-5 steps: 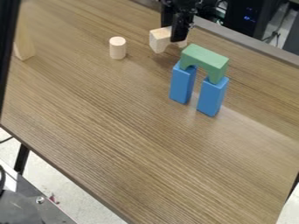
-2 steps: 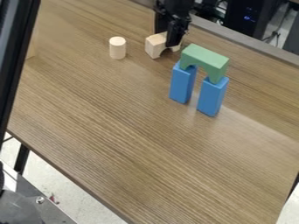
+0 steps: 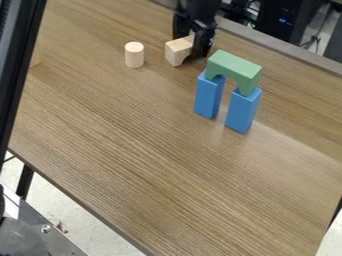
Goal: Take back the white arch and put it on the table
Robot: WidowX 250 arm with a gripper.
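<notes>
White arch point(image 3: 176, 52) is your piece, a pale wooden block standing on the far part of the table point(image 3: 133, 150), whose brown wood-grain top slants across most of your view. Running down the left side, you see a black frame point(image 3: 21, 75), with a grey surface point(image 3: 37, 232) at its foot in the lower left corner. Beyond the table's far edge, you have a black case point(image 3: 275, 22) with small blue lights.

Your gripper point(image 3: 191, 47) hangs down at the far side of the table. Its fingers are apart, one behind the white arch and the other in front of its right part, so you have the arch between them; whether either one touches it, you cannot tell. Look just to the right and nearer to you for two blue blocks, the left one point(image 3: 209, 95) and the right one point(image 3: 242, 110), both upright with a gap between them. Across their tops lies a green arch point(image 3: 234, 69), bridging the pair. You find the white arch near the green arch but apart from the blue blocks. Smaller than these, a pale cylinder point(image 3: 134, 55) stands upright to the left of your white arch, near it and not touching.
</notes>
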